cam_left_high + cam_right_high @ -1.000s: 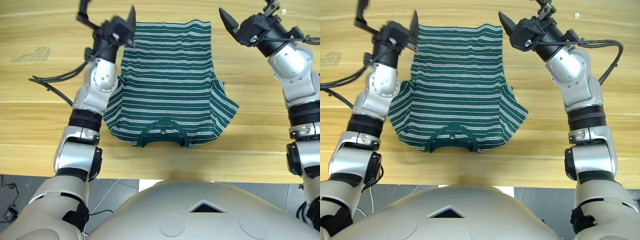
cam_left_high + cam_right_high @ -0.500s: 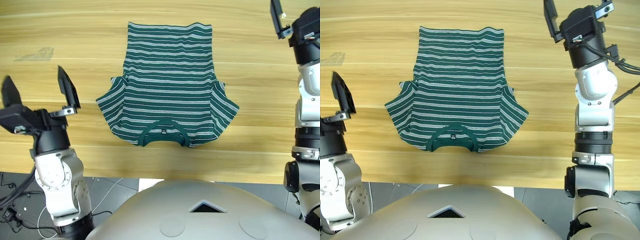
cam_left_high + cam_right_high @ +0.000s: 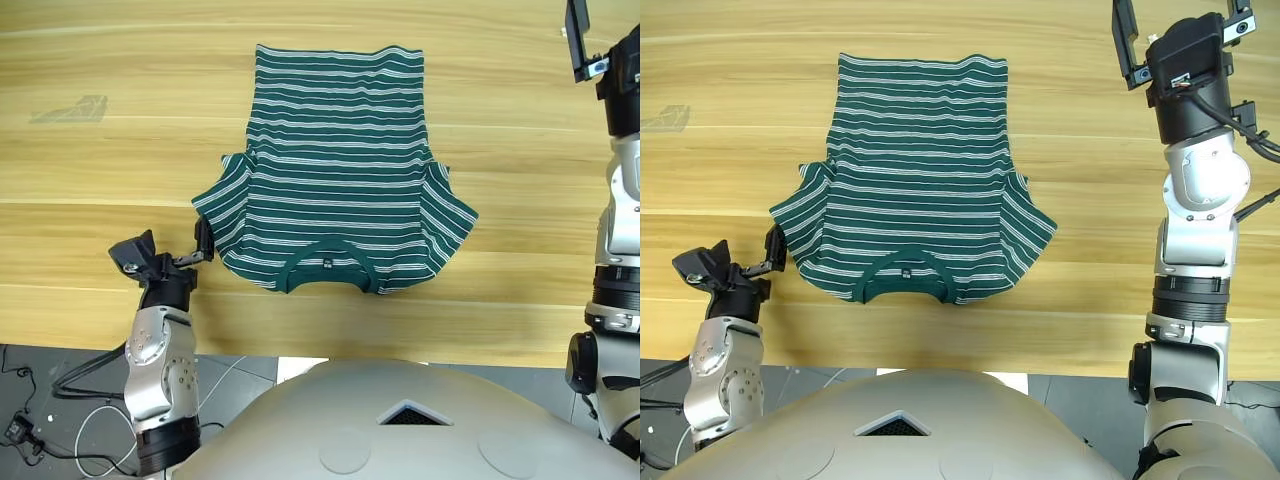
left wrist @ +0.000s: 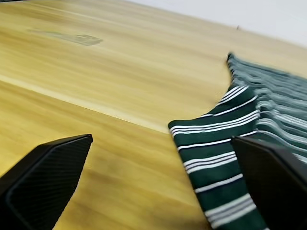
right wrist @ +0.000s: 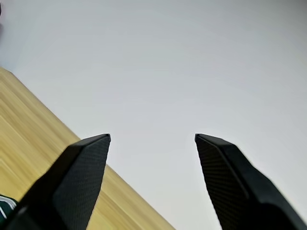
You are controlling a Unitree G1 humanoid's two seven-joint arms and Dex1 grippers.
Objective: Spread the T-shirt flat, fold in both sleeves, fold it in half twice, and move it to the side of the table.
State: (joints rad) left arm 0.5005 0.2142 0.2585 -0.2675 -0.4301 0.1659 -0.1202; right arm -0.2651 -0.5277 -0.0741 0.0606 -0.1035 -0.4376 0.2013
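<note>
Lying flat at centre, shirt (image 3: pixel 335 170) nearly meets the parted left gripper (image 3: pixel 168 247), lower left; right gripper (image 3: pixel 1180 15), upper right, gapes.

right tool (image 5: pixel 152 137) aimed at a plain pale backdrop (image 5: pixel 182 57), both dark textured fingers (image 5: pixel 79 177) spread wide apart. slanted strip of wooden table (image 5: pixel 29 115) in one corner, with a sliver of green t-shirt (image 5: pixel 5 205) at its edge.

Wooden table (image 3: pixel 120 60), grey floor (image 3: pixel 40 385), cables (image 3: pixel 70 380).
</note>
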